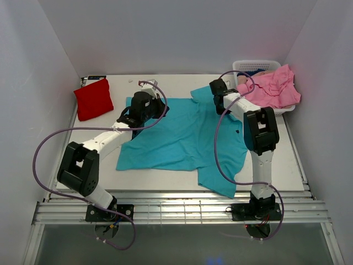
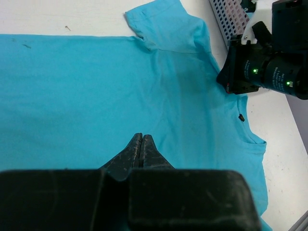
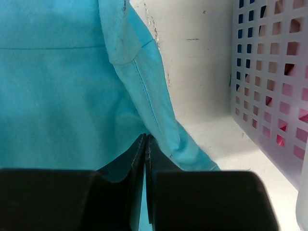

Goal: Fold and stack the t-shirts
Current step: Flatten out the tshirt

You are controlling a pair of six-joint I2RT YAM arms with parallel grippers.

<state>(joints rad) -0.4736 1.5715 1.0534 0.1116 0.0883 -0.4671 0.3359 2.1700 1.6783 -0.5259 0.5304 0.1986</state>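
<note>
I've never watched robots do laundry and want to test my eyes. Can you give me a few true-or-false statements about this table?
1. The teal shirt lies spread on the table. True.
2. The red shirt is in the basket. False: it lies folded on the table at the far left.
3. Pink shirts are heaped in the basket. True.
4. Both arms' jaws are wide open. False: both pairs are shut, over the teal shirt.

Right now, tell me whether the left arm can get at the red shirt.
Probably yes. The red shirt lies folded at the far left, and nothing stands between it and the left gripper, which is shut over the teal shirt.
</note>
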